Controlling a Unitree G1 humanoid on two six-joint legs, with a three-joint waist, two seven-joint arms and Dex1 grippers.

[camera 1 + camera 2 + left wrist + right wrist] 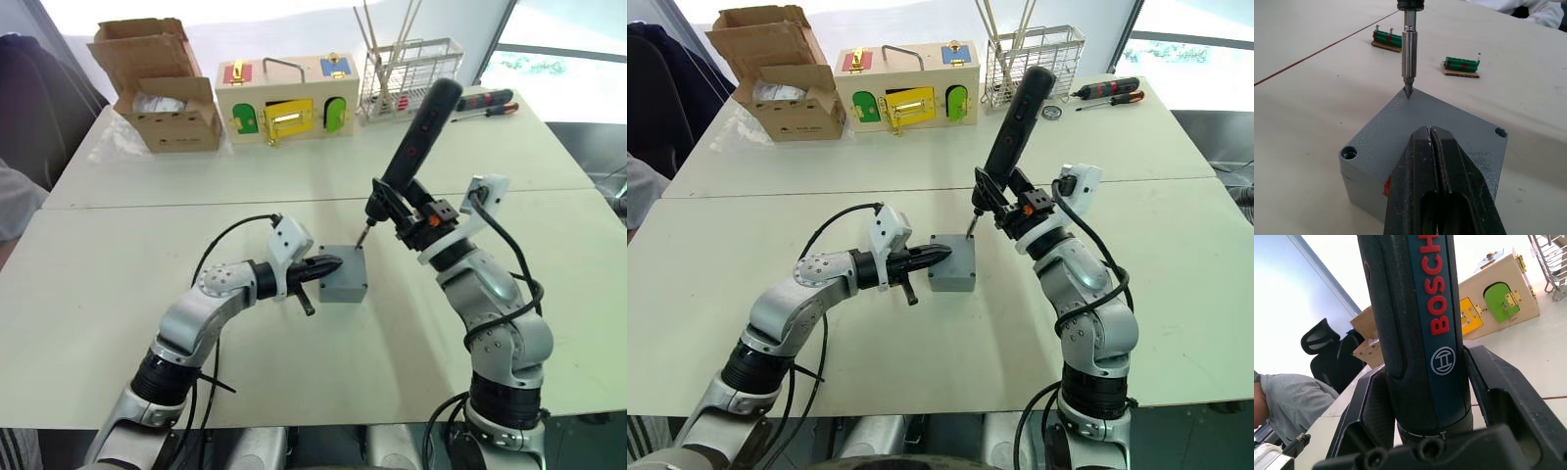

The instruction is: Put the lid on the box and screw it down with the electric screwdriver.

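Your right end effector [1007, 211] clamped the screwdriver [419, 129], its bit tip meeting a far corner hole of the lid [1435, 117], presumably to drive a screw. The lid sat seated on the box [342, 275], mid-worktop [118, 284]. Your left end effector [328, 264], fingers pressed together, rested on top of the lid near its middle, apparently bracing the box against twisting.

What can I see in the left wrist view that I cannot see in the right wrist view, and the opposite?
Left wrist view: the lid seated on the box, the bit tip at its far corner hole, the shut left hand above the lid, and two green screw strips on the table. Right wrist view: the right hand clamped around the tool's black body, the wooden box, and a seated person. Both show the electric screwdriver.
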